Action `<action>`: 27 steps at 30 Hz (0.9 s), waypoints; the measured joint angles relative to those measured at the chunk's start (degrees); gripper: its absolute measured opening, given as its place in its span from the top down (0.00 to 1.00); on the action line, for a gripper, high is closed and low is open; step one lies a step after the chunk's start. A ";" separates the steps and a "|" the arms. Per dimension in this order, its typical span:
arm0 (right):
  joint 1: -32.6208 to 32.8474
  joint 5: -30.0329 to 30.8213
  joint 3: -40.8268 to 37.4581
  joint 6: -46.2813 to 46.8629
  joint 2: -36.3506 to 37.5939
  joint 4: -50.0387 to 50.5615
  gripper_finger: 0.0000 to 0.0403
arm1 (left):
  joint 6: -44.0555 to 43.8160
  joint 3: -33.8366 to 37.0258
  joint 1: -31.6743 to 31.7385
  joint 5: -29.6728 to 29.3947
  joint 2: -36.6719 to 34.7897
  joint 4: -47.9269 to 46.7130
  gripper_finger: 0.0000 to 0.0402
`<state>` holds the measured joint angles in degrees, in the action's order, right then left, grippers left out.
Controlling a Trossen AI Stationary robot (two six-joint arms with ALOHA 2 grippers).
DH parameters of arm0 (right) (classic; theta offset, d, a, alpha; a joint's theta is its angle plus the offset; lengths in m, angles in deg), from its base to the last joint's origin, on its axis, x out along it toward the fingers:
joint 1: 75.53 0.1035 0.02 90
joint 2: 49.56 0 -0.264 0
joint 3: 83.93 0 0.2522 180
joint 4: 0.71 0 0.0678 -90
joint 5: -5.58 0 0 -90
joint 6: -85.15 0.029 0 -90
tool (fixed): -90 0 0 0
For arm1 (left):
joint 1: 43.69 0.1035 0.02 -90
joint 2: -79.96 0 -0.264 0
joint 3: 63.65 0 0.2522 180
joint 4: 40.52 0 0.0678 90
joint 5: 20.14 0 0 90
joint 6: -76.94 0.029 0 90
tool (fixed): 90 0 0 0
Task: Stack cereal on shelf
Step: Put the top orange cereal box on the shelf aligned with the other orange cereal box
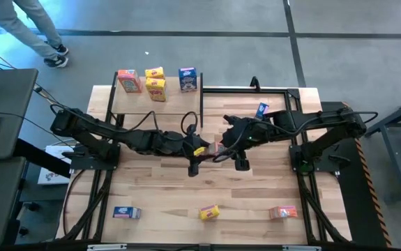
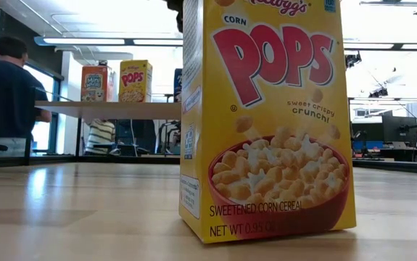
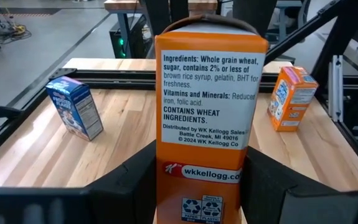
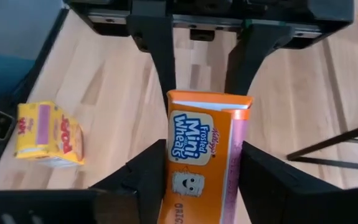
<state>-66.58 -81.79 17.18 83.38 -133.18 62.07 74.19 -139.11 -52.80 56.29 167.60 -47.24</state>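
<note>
Along the near edge sit a blue box (image 1: 127, 213), a yellow box (image 1: 209, 212) and an orange box (image 1: 282, 212). Mid-table, the left gripper (image 3: 200, 180) clamps the Mini-Wheats box (image 3: 207, 112). The right gripper (image 4: 200, 168) flanks it; I cannot tell its grip. Far left, the shelf (image 1: 176, 108) carries four boxes (image 1: 156, 85).

My overhead view is evenly lit, with soft shadows beneath my arms on the table (image 1: 158, 188). At table height, ceiling strip lights (image 2: 99, 41) and windows blow out the background; the near yellow box (image 2: 266, 116) is slightly soft. My wrist views are bright, their lower edges blurred.
</note>
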 joint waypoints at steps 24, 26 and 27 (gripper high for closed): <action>0.55 4.45 0.00 -1.16 0.00 0.45 0.44 | -0.09 0.00 0.12 -0.58 -0.04 0.15 0.58; 0.55 5.42 0.00 -1.22 0.02 0.50 0.40 | -0.09 0.00 0.12 -0.58 -0.04 0.15 0.58; 0.55 6.18 0.00 -0.71 0.11 0.55 0.38 | -0.09 0.00 0.12 -0.57 -0.06 0.15 0.58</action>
<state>-66.04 -75.62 17.18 82.66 -133.07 62.62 74.11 -139.11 -52.68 55.73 167.54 -47.08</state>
